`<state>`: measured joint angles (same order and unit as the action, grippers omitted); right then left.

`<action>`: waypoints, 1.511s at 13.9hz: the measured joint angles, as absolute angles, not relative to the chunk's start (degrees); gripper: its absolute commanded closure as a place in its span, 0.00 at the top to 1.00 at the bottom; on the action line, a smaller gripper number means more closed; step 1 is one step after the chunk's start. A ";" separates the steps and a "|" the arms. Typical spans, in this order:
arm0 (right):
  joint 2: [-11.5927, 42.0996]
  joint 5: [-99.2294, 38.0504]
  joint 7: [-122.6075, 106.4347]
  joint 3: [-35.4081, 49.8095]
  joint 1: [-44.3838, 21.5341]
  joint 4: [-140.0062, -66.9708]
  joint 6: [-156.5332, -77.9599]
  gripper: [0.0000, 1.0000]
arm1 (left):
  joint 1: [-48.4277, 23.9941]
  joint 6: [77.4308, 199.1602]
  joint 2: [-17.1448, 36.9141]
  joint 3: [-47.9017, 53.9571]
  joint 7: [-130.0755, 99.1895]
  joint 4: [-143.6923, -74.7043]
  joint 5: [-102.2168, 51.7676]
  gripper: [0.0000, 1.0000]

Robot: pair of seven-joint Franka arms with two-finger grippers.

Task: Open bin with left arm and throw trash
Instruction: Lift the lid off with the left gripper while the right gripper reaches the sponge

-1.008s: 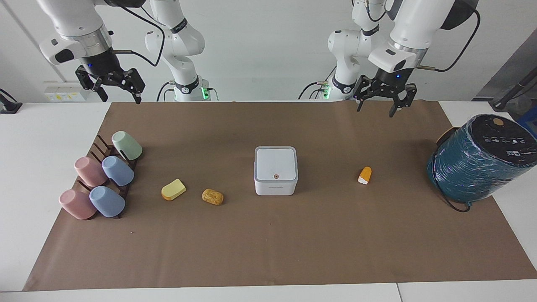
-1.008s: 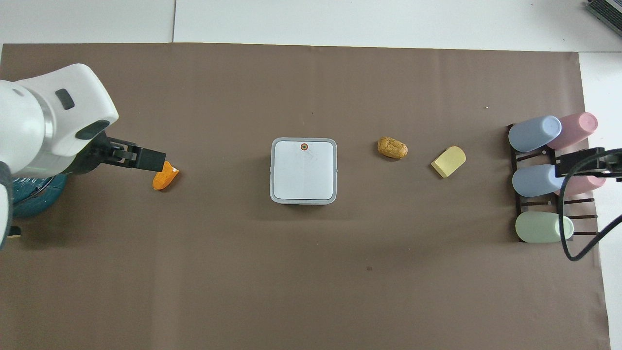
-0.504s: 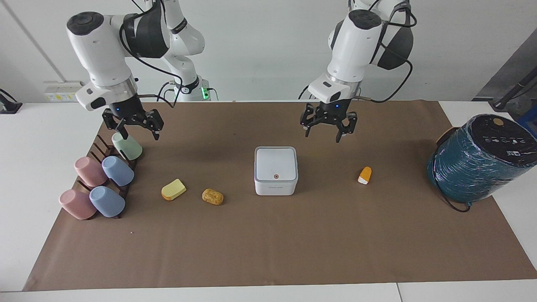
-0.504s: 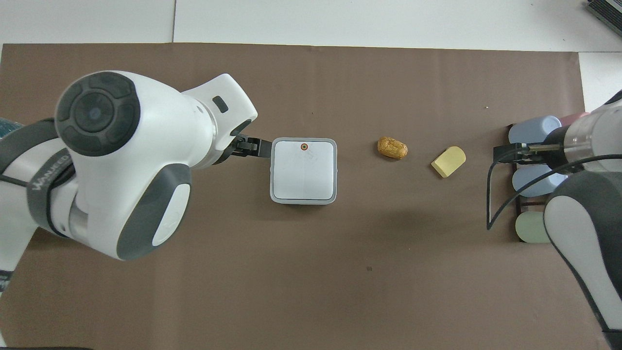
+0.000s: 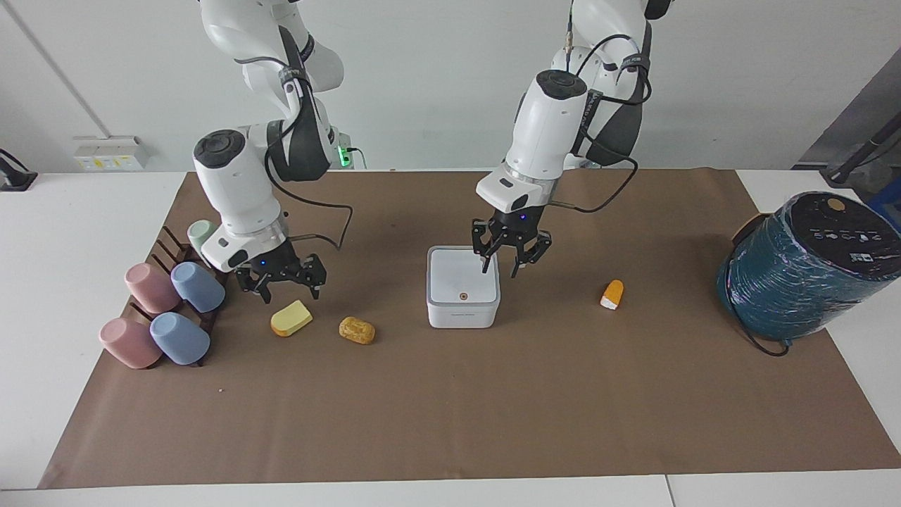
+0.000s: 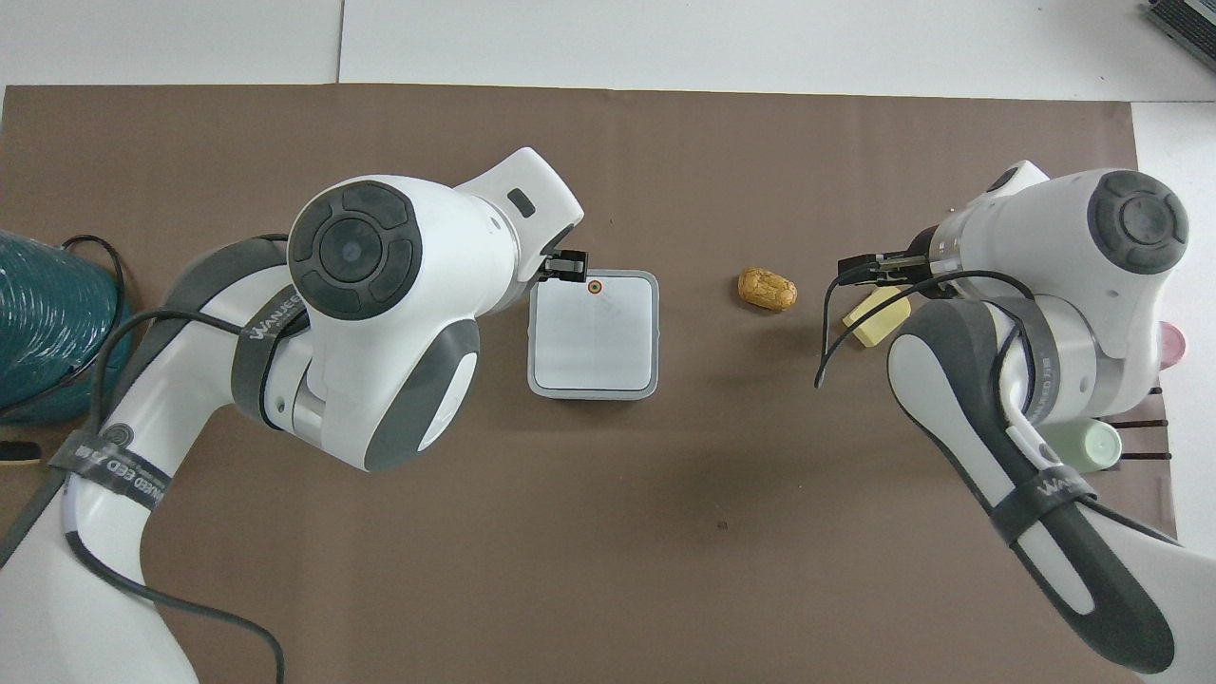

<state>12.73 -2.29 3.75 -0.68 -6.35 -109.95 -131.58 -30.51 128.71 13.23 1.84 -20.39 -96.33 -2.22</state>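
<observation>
The left gripper [image 5: 501, 270] hangs with its fingertips somewhat spread, one over the lid and one just outside the wall, above the corner of the small white square plastic bin [image 5: 462, 310]. In the overhead view that corner is at the bin's eleven o'clock, next to the orange dot [image 6: 595, 286] on the lid. Whether a fingertip touches the lid cannot be told. The lid lies flat and shut. The bin stands at the middle of the brown paper mat [image 5: 450, 422]. The right gripper [image 5: 290, 289] is well above the mat with its fingers wide apart and holding nothing, well above the pale yellow wedge [image 5: 291, 318], at the wedge's twelve o'clock in the facing view. Read from the bin in the overhead view, the golden-brown lumpy nugget [image 6: 767, 289] lies at two o'clock and the yellow wedge farther out on the same line. The orange-and-white chunk [image 5: 613, 293] lies at the bin's three o'clock in the facing view, toward the left arm's end. Past the wedge a dark rack of pastel cups [image 5: 169, 310] sits at the right arm's end of the mat. A big teal wrapped cylinder [image 5: 802, 267] stands at the left arm's end.
</observation>
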 measured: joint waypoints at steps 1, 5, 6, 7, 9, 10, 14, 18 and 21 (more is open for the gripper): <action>14.32 -2.33 4.11 -0.90 -5.80 -110.01 -132.24 1.00 | -31.07 129.82 13.80 1.81 -20.58 -96.53 -2.22 0.17; 17.98 -2.40 4.24 -1.24 -4.78 -113.60 -139.11 1.00 | -33.31 134.36 17.86 1.81 -22.10 -96.84 -2.22 0.13; 18.37 -2.40 4.25 -1.24 -4.81 -114.92 -140.78 1.00 | -33.55 135.18 18.73 1.81 -22.16 -96.85 -2.22 0.13; 18.65 -2.40 4.28 -1.24 -4.82 -115.81 -141.71 1.00 | -33.73 135.77 19.43 1.81 -22.17 -96.85 -2.22 0.12; 18.81 -2.40 4.30 -1.30 -4.76 -116.51 -142.23 0.70 | -34.08 136.96 20.59 1.75 -22.18 -96.86 -2.22 0.12; 18.81 -2.40 4.30 -1.34 -4.70 -116.63 -142.23 0.36 | -34.15 137.37 21.08 1.75 -22.18 -96.86 -2.22 0.11; 18.67 -2.38 4.30 -1.42 -4.20 -116.71 -142.09 0.00 | -34.18 137.86 21.64 1.66 -22.18 -97.05 -2.12 0.11; 18.43 -2.37 4.30 -1.62 -4.06 -116.71 -141.85 0.00 | -34.37 139.92 21.03 1.66 -22.15 -98.61 -1.52 0.11; 18.41 -2.20 4.30 -1.62 -4.06 -116.64 -141.63 0.00 | -34.38 139.63 20.92 1.62 -22.13 -98.59 -1.46 0.12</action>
